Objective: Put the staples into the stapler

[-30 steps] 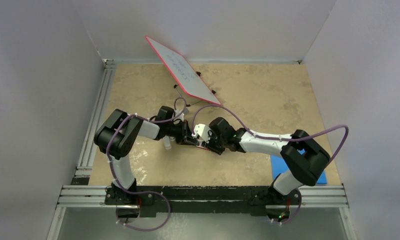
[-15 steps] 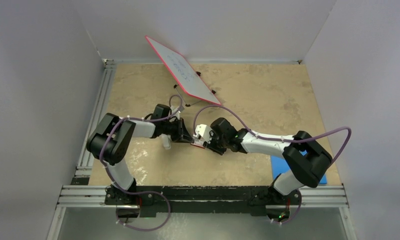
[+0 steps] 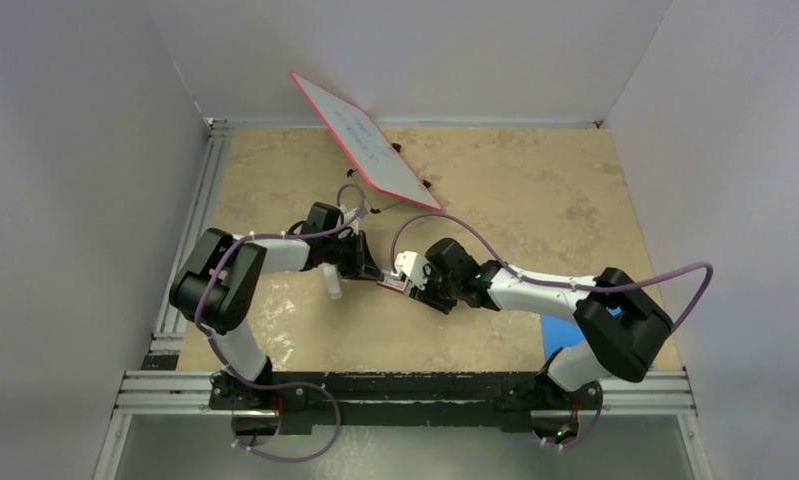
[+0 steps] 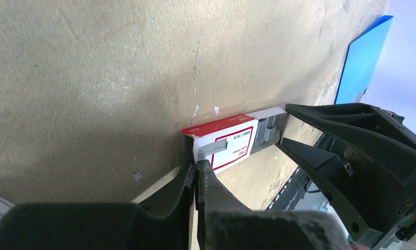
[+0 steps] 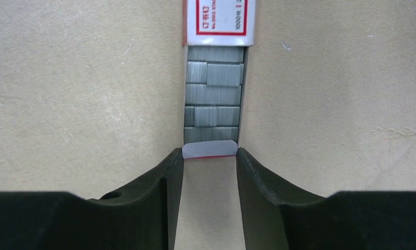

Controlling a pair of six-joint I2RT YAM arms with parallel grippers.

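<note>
The staples are a red and white box point(image 3: 392, 286) lying mid-table, its sleeve point(image 5: 219, 21) slid back so that its tray of grey staple strips point(image 5: 213, 99) shows. My left gripper point(image 4: 197, 165) is shut, pinching the sleeve's point(image 4: 224, 143) near end. My right gripper point(image 5: 211, 153) is open. Its fingertips point(image 5: 179, 156) flank the tray's white end flap and just touch its corners. From above the two grippers face each other, left gripper point(image 3: 372, 272) and right gripper point(image 3: 411, 289). The stapler point(image 3: 332, 283), small and white, lies beside the left wrist.
A red-framed whiteboard point(image 3: 365, 140) leans at the back. A blue pad point(image 3: 553, 335) lies at the front right, mostly under the right arm, and shows as the blue pad point(image 4: 364, 57) in the left wrist view. Aluminium rails point(image 3: 190, 230) run along the left and near edges.
The right gripper's jaws have eased apart around the tray's end. The left forearm has swung slightly back and left, and the right arm's elbow has drifted right. The box stays between the grippers.
</note>
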